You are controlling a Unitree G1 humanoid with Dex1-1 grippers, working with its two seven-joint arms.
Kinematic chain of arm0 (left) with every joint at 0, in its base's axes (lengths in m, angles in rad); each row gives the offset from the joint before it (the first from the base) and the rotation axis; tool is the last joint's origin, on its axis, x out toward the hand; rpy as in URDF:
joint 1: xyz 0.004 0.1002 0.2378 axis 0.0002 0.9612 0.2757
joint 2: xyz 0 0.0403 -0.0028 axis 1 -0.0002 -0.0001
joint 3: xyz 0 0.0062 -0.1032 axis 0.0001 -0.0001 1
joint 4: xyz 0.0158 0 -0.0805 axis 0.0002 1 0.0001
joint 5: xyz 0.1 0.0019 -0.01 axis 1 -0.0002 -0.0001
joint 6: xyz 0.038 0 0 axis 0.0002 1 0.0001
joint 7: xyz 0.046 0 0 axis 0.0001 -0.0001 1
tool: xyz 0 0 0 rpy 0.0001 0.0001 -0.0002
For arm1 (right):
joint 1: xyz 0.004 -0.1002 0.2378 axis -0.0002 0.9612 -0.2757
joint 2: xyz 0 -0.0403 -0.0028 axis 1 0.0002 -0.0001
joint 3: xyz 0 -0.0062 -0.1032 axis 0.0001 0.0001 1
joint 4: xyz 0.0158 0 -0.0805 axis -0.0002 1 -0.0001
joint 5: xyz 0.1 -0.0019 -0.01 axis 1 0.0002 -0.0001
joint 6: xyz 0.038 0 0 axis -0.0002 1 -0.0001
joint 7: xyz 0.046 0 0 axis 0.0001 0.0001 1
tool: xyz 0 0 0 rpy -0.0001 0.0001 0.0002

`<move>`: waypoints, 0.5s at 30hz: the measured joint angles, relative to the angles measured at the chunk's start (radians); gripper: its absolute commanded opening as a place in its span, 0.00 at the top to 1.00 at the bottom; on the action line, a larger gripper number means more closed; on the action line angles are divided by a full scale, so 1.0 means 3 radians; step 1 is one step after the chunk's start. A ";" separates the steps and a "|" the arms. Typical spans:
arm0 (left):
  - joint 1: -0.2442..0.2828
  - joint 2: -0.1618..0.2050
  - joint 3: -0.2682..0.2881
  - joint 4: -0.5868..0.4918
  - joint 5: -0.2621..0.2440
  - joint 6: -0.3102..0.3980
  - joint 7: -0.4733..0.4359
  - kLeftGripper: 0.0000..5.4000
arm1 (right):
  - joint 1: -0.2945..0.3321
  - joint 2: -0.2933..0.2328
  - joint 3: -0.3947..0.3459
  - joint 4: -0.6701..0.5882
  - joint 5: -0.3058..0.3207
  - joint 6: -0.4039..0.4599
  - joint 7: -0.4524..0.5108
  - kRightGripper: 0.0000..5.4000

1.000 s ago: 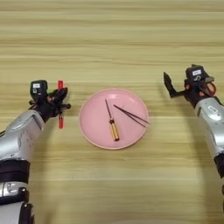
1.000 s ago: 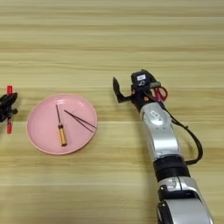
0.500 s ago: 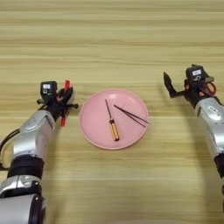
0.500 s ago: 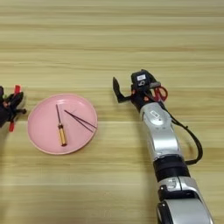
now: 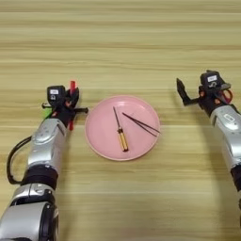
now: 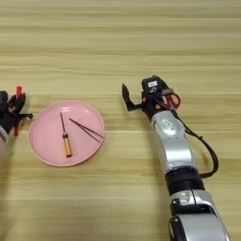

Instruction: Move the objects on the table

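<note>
Marker [image 5: 72, 101] sits clamped upright in your left gripper [image 5: 69, 106], just left of the pink plate [image 5: 101, 134] holding tweezers [image 5: 140, 124] and 1 screwdriver [image 5: 119, 132]; your right gripper [image 5: 184, 93] waits open on the table [image 5: 120, 42]

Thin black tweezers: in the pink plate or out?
In. The thin black tweezers lie inside the round pink plate, beside a small yellow-handled screwdriver.
</note>
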 measured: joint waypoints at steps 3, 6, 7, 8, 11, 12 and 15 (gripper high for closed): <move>-0.0039 0.0000 -0.0006 0.0071 0.0031 -0.0044 0.0023 0.91 | 0.0000 0.0000 -0.0002 0.0001 0.0000 0.0000 0.0001 0.00; -0.0066 0.0000 -0.0014 0.0118 0.0069 -0.0074 0.0040 0.91 | 0.0000 0.0000 -0.0007 0.0001 0.0000 0.0000 0.0001 0.00; -0.0075 0.0001 -0.0023 0.0135 0.0082 -0.0088 0.0050 0.86 | 0.0000 0.0000 -0.0007 0.0001 0.0000 0.0000 0.0001 0.00; -0.0083 0.0001 -0.0029 0.0147 0.0085 -0.0091 0.0056 0.84 | 0.0000 0.0000 -0.0007 0.0001 0.0000 0.0000 0.0001 0.00; -0.0089 0.0001 -0.0048 0.0199 0.0104 -0.0091 0.0072 0.80 | -0.0001 0.0000 -0.0008 0.0001 0.0000 0.0000 0.0003 0.00; -0.0089 0.0001 -0.0054 0.0209 0.0112 -0.0091 0.0080 0.78 | 0.0000 0.0000 -0.0009 0.0001 0.0002 0.0000 0.0005 0.00; -0.0089 0.0001 -0.0069 0.0223 0.0152 -0.0091 0.0091 0.73 | -0.0001 0.0000 -0.0011 0.0001 0.0012 0.0000 0.0008 0.00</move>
